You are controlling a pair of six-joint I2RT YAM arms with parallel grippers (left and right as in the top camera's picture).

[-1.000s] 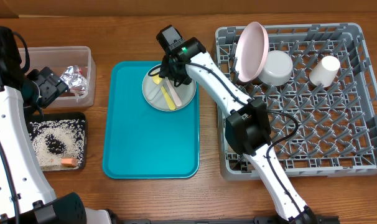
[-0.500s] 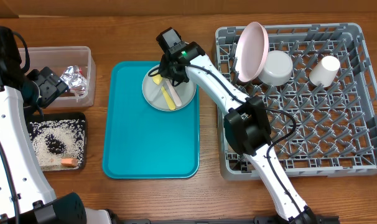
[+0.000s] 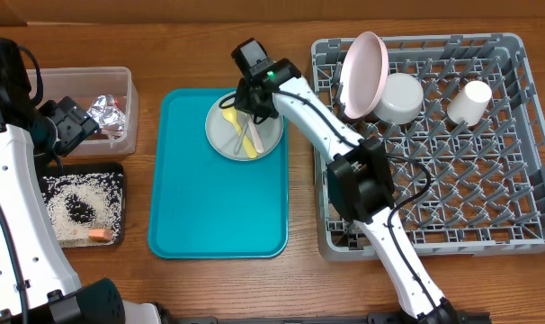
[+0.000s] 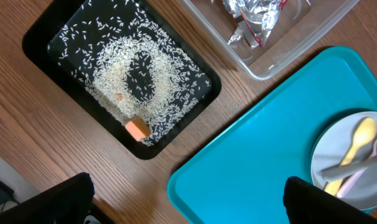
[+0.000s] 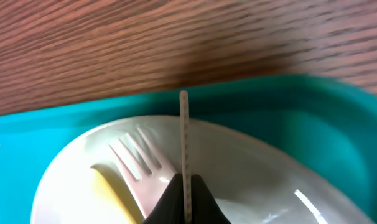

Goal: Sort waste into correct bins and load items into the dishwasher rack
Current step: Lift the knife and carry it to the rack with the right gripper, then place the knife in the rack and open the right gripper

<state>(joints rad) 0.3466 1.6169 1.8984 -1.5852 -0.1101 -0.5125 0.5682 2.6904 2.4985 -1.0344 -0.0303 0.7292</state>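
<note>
Pinching a pale utensil (image 5: 184, 134) edge-on, the right pincer (image 5: 186, 188) sits over the plate (image 5: 257, 171). The left pincer (image 4: 187, 200) gapes wide.

The right hand (image 5: 185, 182) has pinched shut on a pale utensil (image 5: 184, 124) over the grey-green plate (image 5: 257, 165).

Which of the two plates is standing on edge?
The pinkish-white plate in the dishwasher rack; the grey-green plate lies flat on the teal tray.

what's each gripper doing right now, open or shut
left gripper: open, holding nothing
right gripper: shut on a thin pale utensil
</note>
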